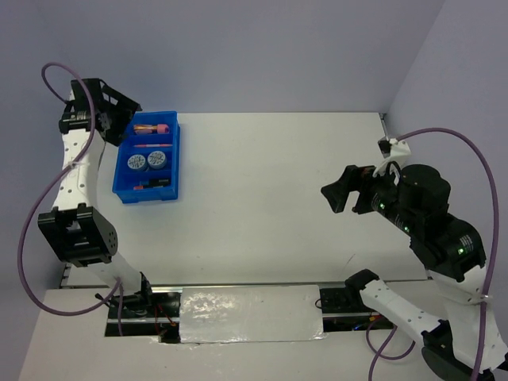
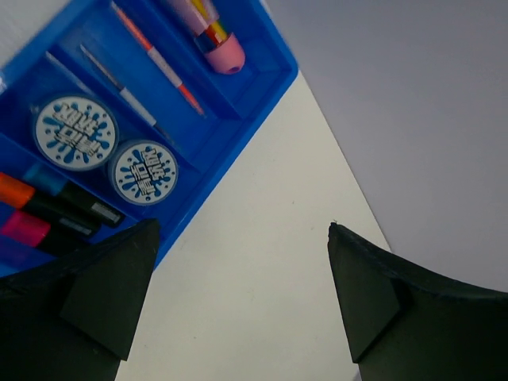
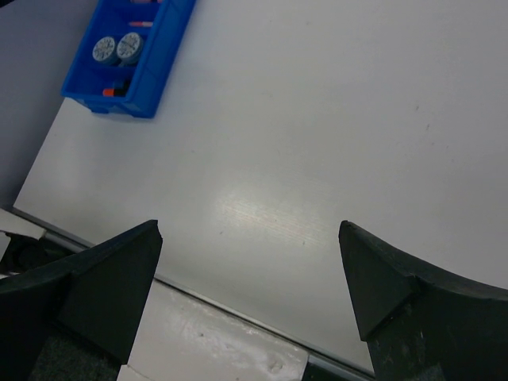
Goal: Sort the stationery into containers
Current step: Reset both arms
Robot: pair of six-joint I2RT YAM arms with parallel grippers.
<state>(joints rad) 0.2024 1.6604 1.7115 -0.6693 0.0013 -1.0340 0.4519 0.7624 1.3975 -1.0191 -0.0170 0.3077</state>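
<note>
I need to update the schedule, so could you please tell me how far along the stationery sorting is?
Done, it seems: the two round discs, pink-capped tube, thin sticks and highlighters all lie in compartments of the blue tray. In hand: nothing; the left hand and right hand are both open and empty. Left: apparently nothing, as no stationery shows on the white table.

The tray [image 2: 230, 131] is bright blue. Inside it, two discs [image 2: 75, 132] are white with blue splatter print. A tube [image 2: 226, 54] ends in pink, and black highlighters [image 2: 83, 208] carry orange, blue and pink caps.
</note>
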